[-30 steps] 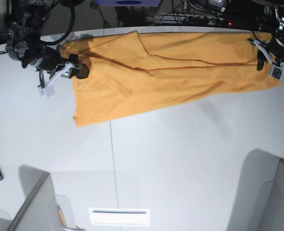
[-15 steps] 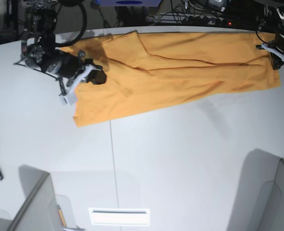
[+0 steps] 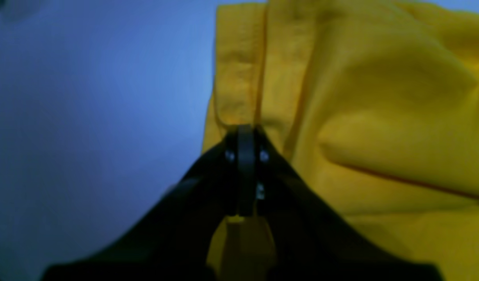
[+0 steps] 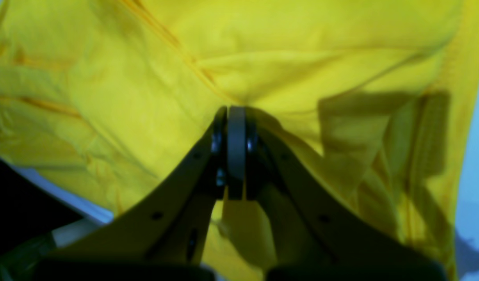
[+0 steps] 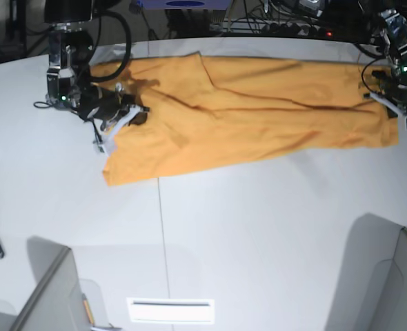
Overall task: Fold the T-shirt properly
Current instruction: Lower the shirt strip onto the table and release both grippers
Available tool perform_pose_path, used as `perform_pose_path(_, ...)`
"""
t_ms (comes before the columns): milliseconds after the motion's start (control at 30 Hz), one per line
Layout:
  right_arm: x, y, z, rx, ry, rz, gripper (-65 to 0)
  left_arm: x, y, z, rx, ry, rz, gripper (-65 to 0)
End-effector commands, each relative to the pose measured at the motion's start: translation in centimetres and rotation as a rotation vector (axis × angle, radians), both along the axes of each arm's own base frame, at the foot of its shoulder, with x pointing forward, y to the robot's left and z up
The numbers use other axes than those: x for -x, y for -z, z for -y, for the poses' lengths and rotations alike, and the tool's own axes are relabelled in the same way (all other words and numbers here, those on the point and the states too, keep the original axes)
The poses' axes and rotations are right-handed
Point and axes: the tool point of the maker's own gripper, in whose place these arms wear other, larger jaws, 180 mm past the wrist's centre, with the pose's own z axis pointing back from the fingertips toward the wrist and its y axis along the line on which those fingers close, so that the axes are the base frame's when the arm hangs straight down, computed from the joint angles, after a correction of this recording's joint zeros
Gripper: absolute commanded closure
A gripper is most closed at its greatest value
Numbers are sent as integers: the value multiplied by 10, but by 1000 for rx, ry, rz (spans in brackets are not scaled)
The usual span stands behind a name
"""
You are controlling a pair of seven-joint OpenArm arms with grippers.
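Wide orange-yellow cloth T-shirt [image 5: 259,131] pinched near both ends, lengthwise between two end effectors

At the left of the base view: black, narrow-fingered right end effector [image 4: 235,111], closed tight, with a small pinch of cloth apparently between the tips. Set a little in from that end of the T-shirt, with most of the length running away toward the opposite arm. Nearer than the other to the lower flap at this end.

Along the middle: long axis of the T-shirt running side to side across the far part of the pale, smooth bench [image 5: 259,241], roughly in line with the span between the two grips. For the coming move, probably the relation to keep: both ends drawn together and level, across the long axis rather than along it. With uneven travel, likely to skew or bunch.

At the right: black, narrow-fingered left end effector [image 3: 245,130], also drawn closed, apparently on cloth at the inner side of a hem-like strip. Nearer to the short edge at this end, with the bulk of the T-shirt stretching back toward the right end effector.

In look: soft, matt, plain. Creased and layered into a long band, broader and deeper at the left, with a drooping near edge, slanting upward toward the right. Fine folds gathered around the right end effector; stitched double edge beside the left end effector. Partly folded, by judgement, and in need of smoothing afterward.
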Motion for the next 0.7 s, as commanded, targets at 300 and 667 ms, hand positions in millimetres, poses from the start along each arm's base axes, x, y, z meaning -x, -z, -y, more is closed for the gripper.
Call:
perform_pose_path(300, -39, -28, 29, 38, 67, 90, 0, -55, -30, 1, -3, 44, 40, 0)
perform_pose_path(667, -38, -89, -11, -24, 34, 271, 0, -43, -86, -5, -37, 87, 138, 0)
